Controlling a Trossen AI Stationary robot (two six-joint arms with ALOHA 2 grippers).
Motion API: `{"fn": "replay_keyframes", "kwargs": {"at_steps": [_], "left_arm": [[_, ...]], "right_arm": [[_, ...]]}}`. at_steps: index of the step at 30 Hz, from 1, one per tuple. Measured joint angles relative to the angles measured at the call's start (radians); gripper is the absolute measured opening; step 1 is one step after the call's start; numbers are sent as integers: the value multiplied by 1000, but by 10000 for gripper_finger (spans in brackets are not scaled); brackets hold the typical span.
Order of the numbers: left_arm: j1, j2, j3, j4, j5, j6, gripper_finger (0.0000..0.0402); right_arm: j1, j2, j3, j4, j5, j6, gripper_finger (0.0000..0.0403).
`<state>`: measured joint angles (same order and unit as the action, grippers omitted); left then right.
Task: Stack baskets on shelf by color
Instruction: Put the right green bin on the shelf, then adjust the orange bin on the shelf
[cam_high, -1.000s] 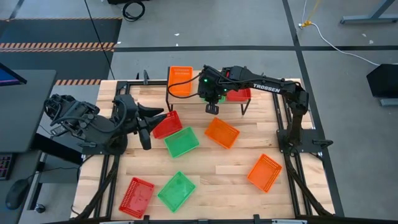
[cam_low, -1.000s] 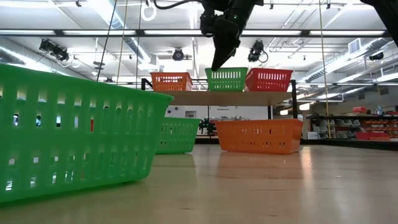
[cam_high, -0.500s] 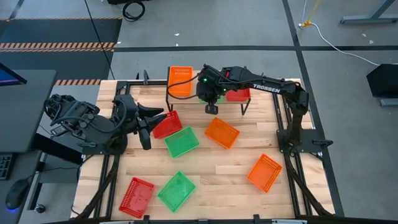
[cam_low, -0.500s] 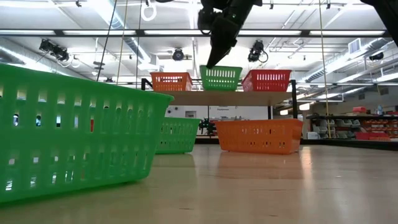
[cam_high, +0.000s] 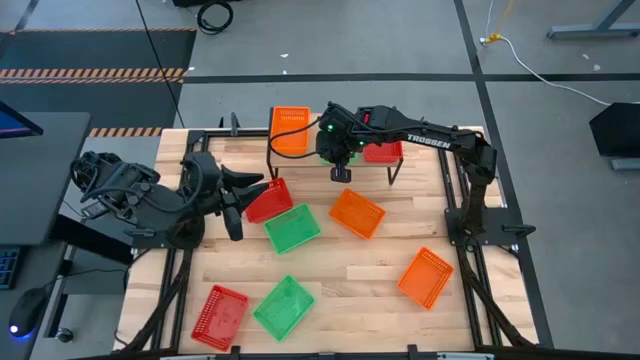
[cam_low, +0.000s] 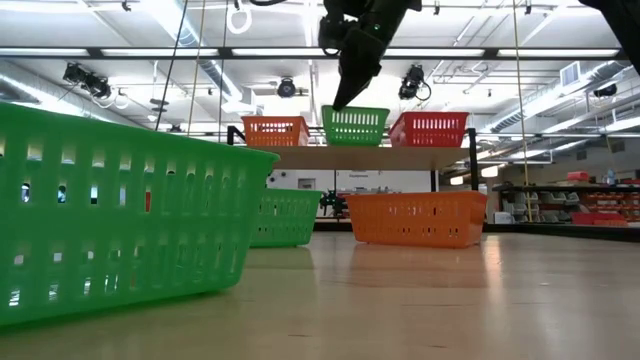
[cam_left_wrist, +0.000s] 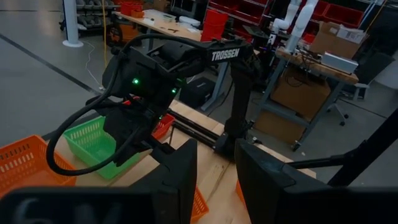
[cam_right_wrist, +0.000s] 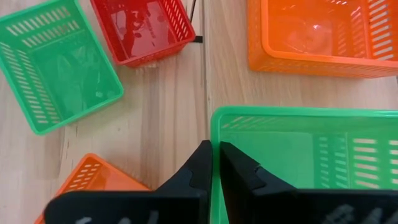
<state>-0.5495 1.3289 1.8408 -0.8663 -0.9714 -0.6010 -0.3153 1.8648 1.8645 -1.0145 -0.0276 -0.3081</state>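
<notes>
The shelf (cam_high: 395, 168) stands at the table's far side. It carries an orange basket (cam_high: 291, 130), a green basket (cam_low: 356, 127) and a red basket (cam_high: 384, 151) in a row. My right gripper (cam_right_wrist: 214, 163) reaches down over the shelf and is shut on the green basket (cam_right_wrist: 298, 155). My left gripper (cam_left_wrist: 215, 180) hangs raised at the table's left, open and with nothing between its fingers, beside a red basket (cam_high: 268, 200) that lies on the table. My right gripper pinches the green basket's near wall (cam_right_wrist: 214, 134) close to its left corner, one finger inside the basket and one outside. The fingers slant down from above, across the rim. The basket stays upright at the shelf top; whether it is lifted clear I cannot tell.
Loose on the table lie a green basket (cam_high: 292, 228), an orange one (cam_high: 357, 213), another orange one (cam_high: 425, 277), a green one (cam_high: 284, 306) and a red one (cam_high: 220, 316). Bare wood shows between them at the near middle.
My right gripper has gone a little toward the table's left with the green basket. The basket now sits closer to the orange basket on the shelf and farther from the red one.
</notes>
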Motion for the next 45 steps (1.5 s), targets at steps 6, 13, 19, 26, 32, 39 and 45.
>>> {"fn": "replay_keyframes", "kwargs": {"at_steps": [6, 13, 19, 26, 32, 39, 45], "left_arm": [[0, 0, 0, 1, 0, 0, 117], [0, 0, 0, 1, 0, -12, 117], [0, 0, 0, 1, 0, -12, 117], [1, 0, 0, -54, 0, 10, 117], [82, 0, 0, -289, 80, -27, 117], [306, 0, 0, -399, 288, 150, 131], [569, 18, 0, -405, 551, 432, 173]], "right_arm": [[1, 0, 0, 0, 0, -2, 32], [1, 0, 0, 0, 0, -6, 49], [4, 0, 0, 0, 8, -2, 75], [23, -1, 9, -4, 47, -2, 107], [43, -6, 174, -84, 84, 2, 123], [67, -9, 458, -275, 98, 98, 137], [106, -83, 449, -338, 62, 215, 142]]}}
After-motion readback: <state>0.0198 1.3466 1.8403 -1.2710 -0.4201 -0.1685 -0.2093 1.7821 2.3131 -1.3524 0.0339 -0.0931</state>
